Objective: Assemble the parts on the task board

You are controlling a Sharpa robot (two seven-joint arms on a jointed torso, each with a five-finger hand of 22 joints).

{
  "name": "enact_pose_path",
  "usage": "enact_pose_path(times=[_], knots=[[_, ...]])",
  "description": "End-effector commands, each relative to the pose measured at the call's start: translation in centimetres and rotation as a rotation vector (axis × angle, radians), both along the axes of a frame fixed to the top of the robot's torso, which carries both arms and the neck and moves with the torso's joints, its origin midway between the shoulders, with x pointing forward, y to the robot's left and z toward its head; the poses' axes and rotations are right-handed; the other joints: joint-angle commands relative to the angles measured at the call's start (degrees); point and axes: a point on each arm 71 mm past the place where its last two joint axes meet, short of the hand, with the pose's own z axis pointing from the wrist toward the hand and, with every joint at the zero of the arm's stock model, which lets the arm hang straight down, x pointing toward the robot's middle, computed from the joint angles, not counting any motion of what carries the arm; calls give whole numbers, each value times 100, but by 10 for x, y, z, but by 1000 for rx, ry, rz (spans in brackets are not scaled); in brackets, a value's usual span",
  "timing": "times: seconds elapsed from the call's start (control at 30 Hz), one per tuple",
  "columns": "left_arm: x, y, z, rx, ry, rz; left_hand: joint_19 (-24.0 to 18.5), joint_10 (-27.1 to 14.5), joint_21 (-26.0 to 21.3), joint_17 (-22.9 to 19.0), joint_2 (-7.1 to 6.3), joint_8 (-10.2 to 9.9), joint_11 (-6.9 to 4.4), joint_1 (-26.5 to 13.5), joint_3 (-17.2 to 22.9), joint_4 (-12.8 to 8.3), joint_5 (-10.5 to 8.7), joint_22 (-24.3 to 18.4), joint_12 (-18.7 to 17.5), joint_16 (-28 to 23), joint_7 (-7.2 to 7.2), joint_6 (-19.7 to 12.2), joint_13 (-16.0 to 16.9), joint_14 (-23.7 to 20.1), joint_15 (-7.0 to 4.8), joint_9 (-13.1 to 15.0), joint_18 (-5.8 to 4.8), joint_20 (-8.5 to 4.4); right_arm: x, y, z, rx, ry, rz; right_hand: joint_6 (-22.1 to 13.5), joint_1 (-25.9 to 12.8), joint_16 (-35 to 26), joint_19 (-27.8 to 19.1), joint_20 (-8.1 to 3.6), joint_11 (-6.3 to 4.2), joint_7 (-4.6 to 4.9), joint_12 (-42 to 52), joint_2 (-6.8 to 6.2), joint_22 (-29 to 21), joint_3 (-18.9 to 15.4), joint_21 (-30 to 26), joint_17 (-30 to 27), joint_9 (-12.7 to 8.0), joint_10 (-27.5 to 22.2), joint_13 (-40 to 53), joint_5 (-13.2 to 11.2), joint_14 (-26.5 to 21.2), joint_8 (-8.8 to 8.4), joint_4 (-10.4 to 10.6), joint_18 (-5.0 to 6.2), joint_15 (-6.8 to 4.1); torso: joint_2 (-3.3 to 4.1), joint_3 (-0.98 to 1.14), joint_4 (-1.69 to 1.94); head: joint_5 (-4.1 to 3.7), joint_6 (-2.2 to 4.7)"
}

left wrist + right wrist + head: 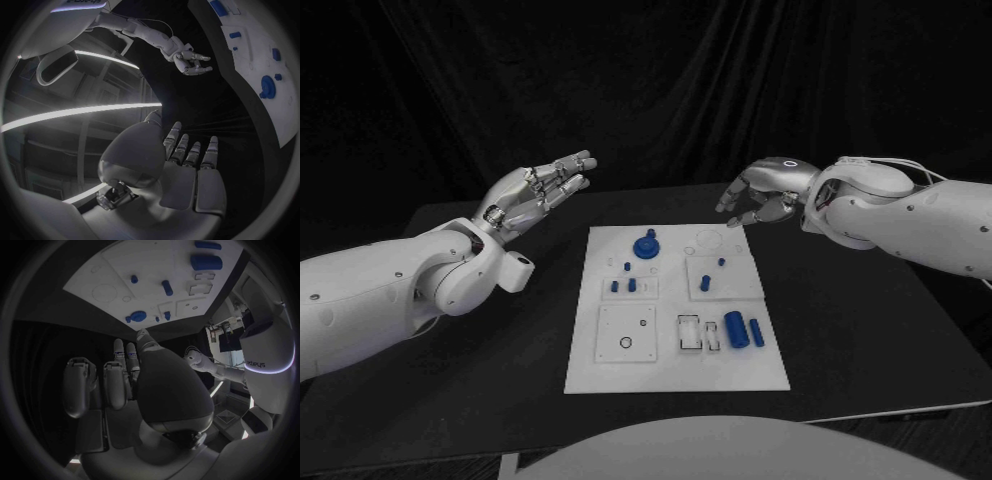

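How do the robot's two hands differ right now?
The left hand is held with its fingers stretched out and apart, off the task board's left side; the right hand has its fingers curled downward, hovering by the board's far right corner. Both are silver, raised above the table, and hold nothing.

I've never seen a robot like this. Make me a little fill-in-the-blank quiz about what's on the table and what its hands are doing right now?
1. The small blue parts lie on a ____ task board.
2. The left hand holds ____.
3. The right hand hovers near the board's ____ corner, on the robot's right.
4. The table is ____ in colour.

Missing words: white; nothing; far; black
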Motion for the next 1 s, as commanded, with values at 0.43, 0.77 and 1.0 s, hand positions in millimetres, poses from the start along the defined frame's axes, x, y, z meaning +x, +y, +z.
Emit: enact_pose_path(times=[0.43, 0.77, 1.0], knots=[[-8, -1, -9, -95, 6, -59, 212, -23, 62, 42, 48, -14, 86, 372, -39, -12, 155, 194, 138, 115, 79, -11, 7, 115, 199, -3, -43, 4, -5, -1, -44, -129, 133, -25, -126, -284, -31, 101, -53, 21, 47, -21, -175, 1114, 191, -306, -94, 26, -358, 102, 519, 168, -28, 3, 34, -28, 233, -76, 75, -171, 125], [-10, -1, -17, -94, 24, -62, 107, -78, -5, 25, 35, -22, 54, 327, -146, 4, 157, -127, 120, 78, 45, -115, -1, 43, 146, -10, -175, -2, -7, 2, -64, -155, 187, -48, -215, -214, -48, 54, -37, 42, 50, 143, -194, 1082, 283, -407, -142, 78, -421, 242, 1190, 138, -42, -68, 57, -11, 172, -62, 61, -103, 103], [-11, 0, -19, -91, 35, -62, 116, -85, 0, 29, 48, -23, 58, 350, -140, -5, 168, -95, 118, 86, 48, -126, -1, 52, 158, -11, -185, 0, -9, 3, -71, -160, 204, -50, -233, -215, -55, 42, -35, 37, 45, 210, -204, 1075, 300, -430, -157, 98, -439, 301, 1304, 127, -38, -86, 63, -12, 80, -71, 32, -39, -1]])
